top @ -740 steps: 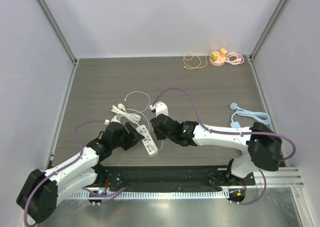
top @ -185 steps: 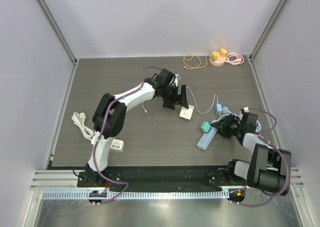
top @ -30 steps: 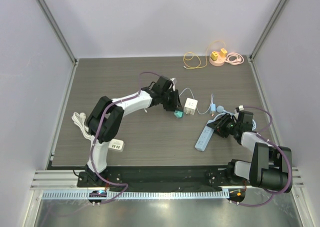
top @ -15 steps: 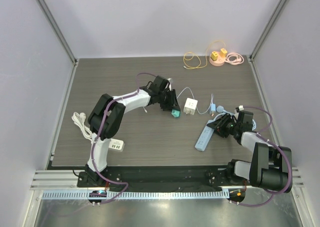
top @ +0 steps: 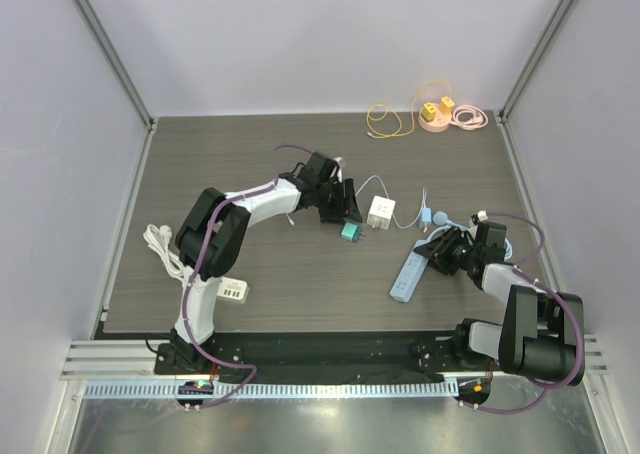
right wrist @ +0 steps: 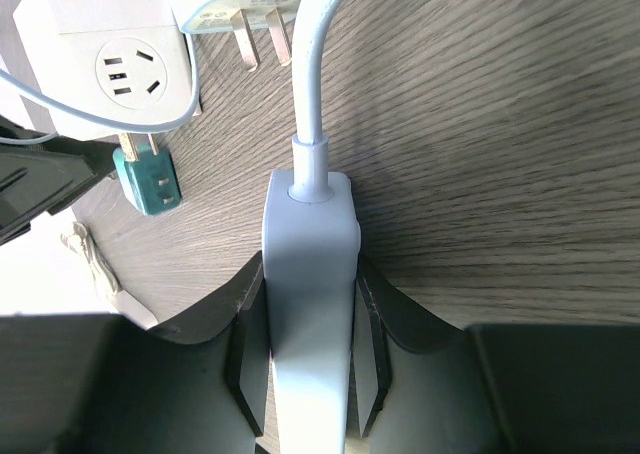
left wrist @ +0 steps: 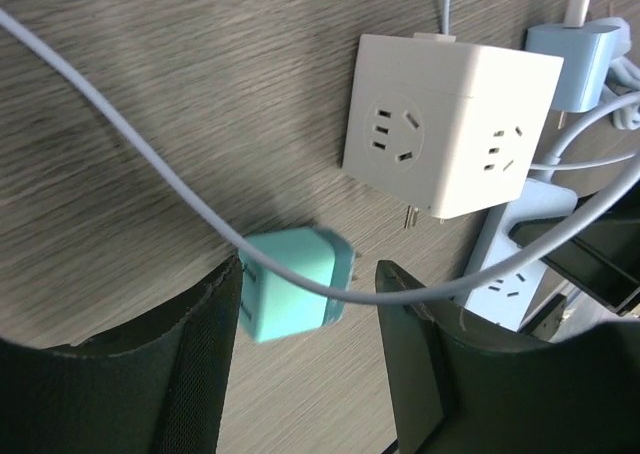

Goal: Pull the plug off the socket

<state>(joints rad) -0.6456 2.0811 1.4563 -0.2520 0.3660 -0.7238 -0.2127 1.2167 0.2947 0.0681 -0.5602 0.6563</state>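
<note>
Pale lilac walls [top: 320, 44] and grey metal corner posts [top: 107, 49] close in a dark wood-grain surface [top: 250, 154]. The left arm [top: 262, 196] reaches mid-surface with its jaws spread wide. A small teal plug [left wrist: 295, 296] lies loose between them, just beside a white cube socket [top: 381, 212]. Nearer the right wall, the right arm [top: 492, 274] has its jaws clamped on a pale blue power strip [top: 408, 277]. A pink round socket [top: 434, 122] sits at the far edge.

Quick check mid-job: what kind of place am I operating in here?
Probably a robot test cell, not a home: plain white walls on aluminium frame posts box in a wood-grain table, strewn with plug hardware such as the pale blue power strip and white cube socket.
</note>
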